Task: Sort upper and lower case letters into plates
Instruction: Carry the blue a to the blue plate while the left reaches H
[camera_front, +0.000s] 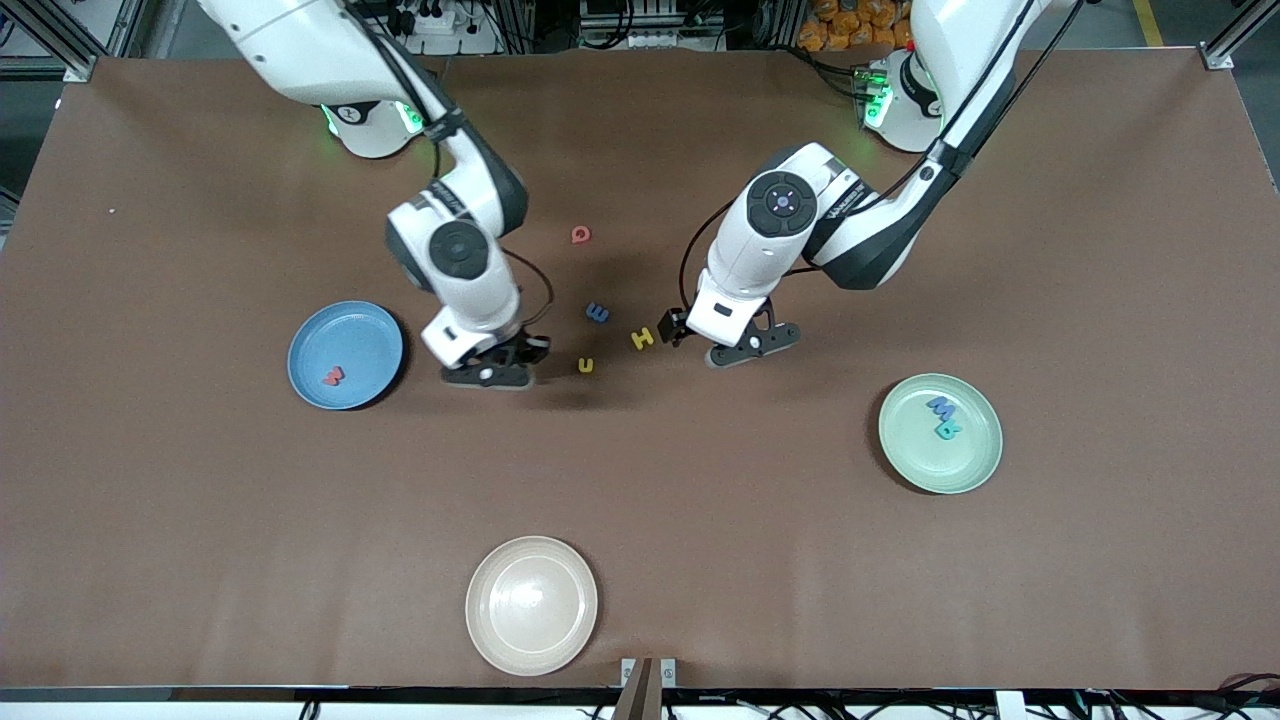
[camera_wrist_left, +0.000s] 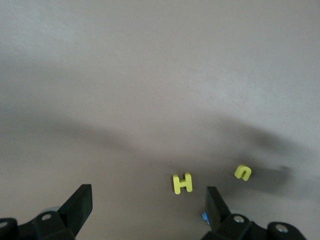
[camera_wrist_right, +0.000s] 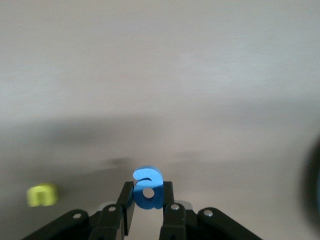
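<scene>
Two claws work over the middle of the brown matte desk (camera_front: 200, 520). The right claw (camera_wrist_right: 148, 207) is clenched on a small chunky blue letter "a" (camera_wrist_right: 148, 189), pinched between its black fingertips (camera_wrist_right: 127, 202); in the front view that letter is hidden under the claw, which sits low between the blue plate (camera_front: 372, 330) and a yellow "u" (camera_front: 585, 365). The left claw (camera_wrist_left: 147, 202) is released, its fingers wide apart and cut off at the picture's edge, well above the desk just beside a yellow "H" (camera_front: 642, 338); a scrap of blue peeks past one finger, too little to name. A dark blue "E" (camera_front: 597, 313) lies near the H and u, and a red letter (camera_front: 580, 235), round and hard to read, lies farther from the front camera. The round shallow blue plate, toward the right arm's end, holds one red letter (camera_front: 333, 377), seemingly a "w". The pale green plate (camera_front: 975, 470), toward the left arm's end, holds a blue "M" (camera_front: 940, 406) and a teal letter (camera_front: 947, 430) touching it. A glossy cream plate (camera_front: 500, 640) sits nearest the front camera.
</scene>
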